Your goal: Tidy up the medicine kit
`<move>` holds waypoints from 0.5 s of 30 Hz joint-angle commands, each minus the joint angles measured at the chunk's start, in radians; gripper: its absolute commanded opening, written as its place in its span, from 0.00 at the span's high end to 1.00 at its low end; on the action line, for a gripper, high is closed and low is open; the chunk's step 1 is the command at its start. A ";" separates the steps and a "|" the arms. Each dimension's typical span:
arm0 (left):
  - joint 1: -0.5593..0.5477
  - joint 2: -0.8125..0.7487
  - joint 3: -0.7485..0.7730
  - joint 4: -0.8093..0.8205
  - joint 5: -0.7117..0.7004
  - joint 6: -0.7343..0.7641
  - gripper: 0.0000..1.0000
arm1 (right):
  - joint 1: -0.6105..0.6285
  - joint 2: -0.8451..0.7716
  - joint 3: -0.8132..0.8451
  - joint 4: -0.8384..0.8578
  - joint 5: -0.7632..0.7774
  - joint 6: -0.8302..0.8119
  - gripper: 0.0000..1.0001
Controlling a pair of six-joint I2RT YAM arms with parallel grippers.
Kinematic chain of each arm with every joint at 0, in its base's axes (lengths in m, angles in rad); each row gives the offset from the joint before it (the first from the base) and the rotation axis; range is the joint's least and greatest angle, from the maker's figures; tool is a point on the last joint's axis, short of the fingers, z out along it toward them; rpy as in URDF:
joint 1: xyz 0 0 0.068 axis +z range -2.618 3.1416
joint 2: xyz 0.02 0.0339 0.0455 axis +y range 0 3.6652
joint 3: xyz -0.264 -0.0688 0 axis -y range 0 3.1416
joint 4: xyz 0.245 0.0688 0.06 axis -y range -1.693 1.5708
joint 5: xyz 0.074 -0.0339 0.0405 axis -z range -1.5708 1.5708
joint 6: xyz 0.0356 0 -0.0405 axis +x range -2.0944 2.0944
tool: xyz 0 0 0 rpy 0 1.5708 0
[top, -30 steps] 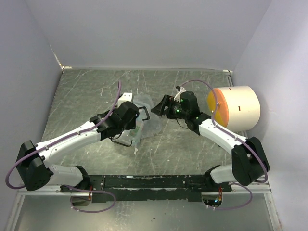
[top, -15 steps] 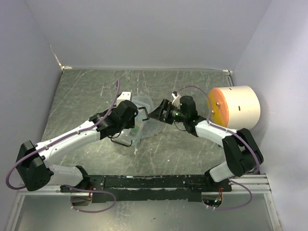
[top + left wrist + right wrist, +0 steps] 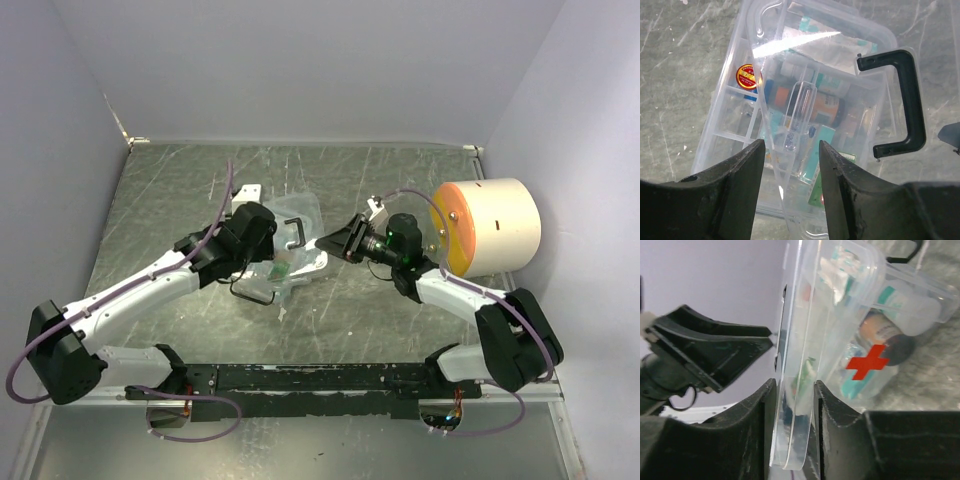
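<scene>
The medicine kit is a clear plastic box with a black handle and a red cross, lying at mid table. A divided tray holding bottles, packets and a red round tin shows through its clear walls. My right gripper reaches in from the right. In the right wrist view the right gripper is shut on a thin clear edge panel of the kit. My left gripper hangs over the kit's near side. Its jaws stand apart astride an upright clear wall, with a gap on each side.
A big cream cylinder with an orange face lies at the right, close behind my right arm. Grey walls enclose the marbled table on three sides. A black handle of the kit shows beside the left wrist.
My right gripper turned at the kit and closed from wide open onto its clear edge. The kit shifted and tilted. The left wrist moved slightly up and left.
</scene>
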 commanded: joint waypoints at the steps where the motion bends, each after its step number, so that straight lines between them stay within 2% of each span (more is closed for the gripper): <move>1: 0.027 -0.028 0.027 0.002 0.033 -0.014 0.40 | 0.000 -0.031 -0.042 0.148 -0.002 0.111 0.71; 4: 0.053 -0.044 0.045 -0.002 0.037 -0.016 0.34 | 0.004 -0.025 -0.058 0.184 -0.009 0.148 0.76; 9: 0.126 -0.070 0.069 -0.006 0.056 -0.014 0.22 | 0.006 -0.041 -0.060 0.182 0.021 0.159 0.79; 15: 0.242 -0.107 0.045 0.004 0.105 -0.022 0.15 | 0.010 -0.039 -0.049 0.177 0.037 0.184 0.81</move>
